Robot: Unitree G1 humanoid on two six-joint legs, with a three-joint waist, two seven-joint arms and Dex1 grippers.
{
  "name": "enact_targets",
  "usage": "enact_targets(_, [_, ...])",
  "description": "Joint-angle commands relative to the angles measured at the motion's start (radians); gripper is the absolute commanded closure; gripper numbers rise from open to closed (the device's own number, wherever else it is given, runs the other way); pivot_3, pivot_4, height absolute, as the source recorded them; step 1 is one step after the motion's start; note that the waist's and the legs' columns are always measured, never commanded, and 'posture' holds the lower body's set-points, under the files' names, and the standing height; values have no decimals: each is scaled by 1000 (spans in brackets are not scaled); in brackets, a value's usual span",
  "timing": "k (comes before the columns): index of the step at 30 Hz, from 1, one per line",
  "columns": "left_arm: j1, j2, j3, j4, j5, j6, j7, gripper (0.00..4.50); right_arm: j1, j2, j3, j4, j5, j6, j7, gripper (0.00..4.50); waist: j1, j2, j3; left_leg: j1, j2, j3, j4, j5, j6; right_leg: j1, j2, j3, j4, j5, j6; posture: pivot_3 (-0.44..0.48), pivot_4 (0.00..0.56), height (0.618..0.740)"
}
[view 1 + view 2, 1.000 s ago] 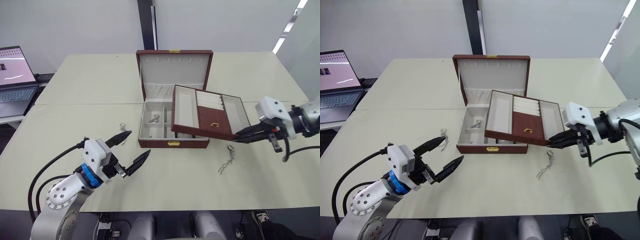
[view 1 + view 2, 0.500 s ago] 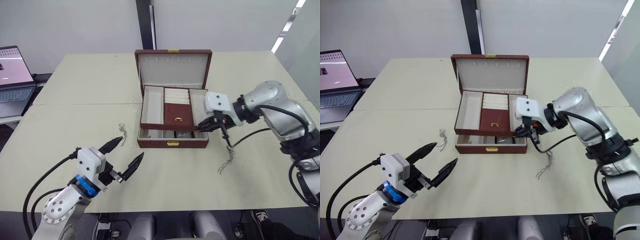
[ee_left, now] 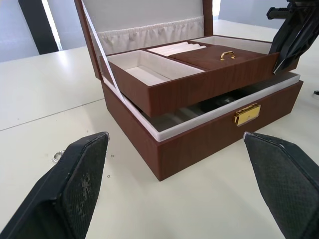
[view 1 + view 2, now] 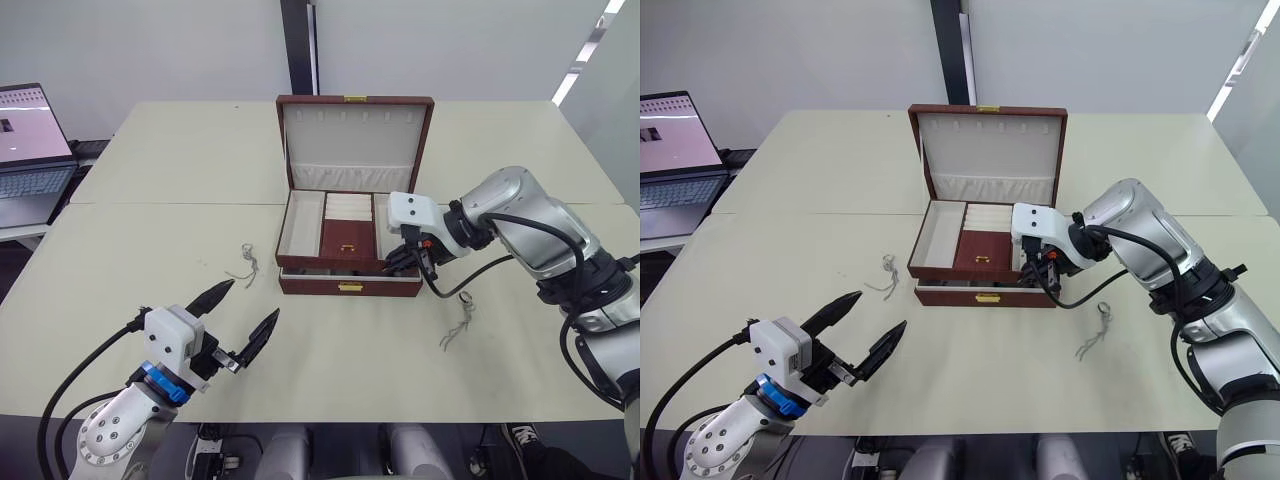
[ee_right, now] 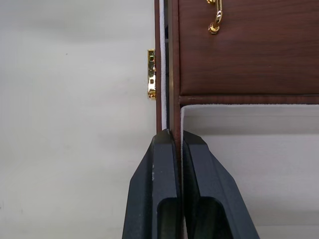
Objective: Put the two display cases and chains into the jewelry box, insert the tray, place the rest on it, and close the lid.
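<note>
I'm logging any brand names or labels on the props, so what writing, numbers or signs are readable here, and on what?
None can be read.
Reddish-brown wooden jewelry box: bare wood with a plain gold clasp.
Reddish-brown tray held by the right pincer: no text, plain gold handle.
Open laptop at the table's far left: its screen shows an image, too small to read.
Left pincer: no marking.

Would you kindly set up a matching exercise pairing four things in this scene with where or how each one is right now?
1. tray
2. lid
3. left gripper
4. chain

a. upright, open
b. on the table left of the jewelry box
c. jaws spread, holding nothing
d. held above the box by the right gripper

Pairs: 1-d, 2-a, 3-c, 4-b
</note>
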Motion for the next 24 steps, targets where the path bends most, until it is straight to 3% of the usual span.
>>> enact_targets(1, [-19, 0, -11, -62, 7, 12, 25, 0, -15, -10, -20, -37, -10, -2, -16, 4489, 0, 0, 0, 0, 0, 0, 0, 0, 0, 0, 0, 0, 0, 0, 0, 0, 150, 740])
enact_targets(10, [-77, 18, -19, -103, -8, 96, 60, 0, 27, -48, -22, -103, -3, -27, -8, 4489, 0, 0, 0, 0, 0, 0, 0, 0, 0, 0, 0, -1, 0, 0, 0, 0, 150, 740])
enact_targets(24, [-94, 21, -11, -145, -22, 164, 81, 0, 36, -28, -5, -69, -36, -62, -43, 4489, 0, 0, 0, 0, 0, 1, 0, 0, 0, 0, 0, -1, 1, 0, 0, 0, 150, 740])
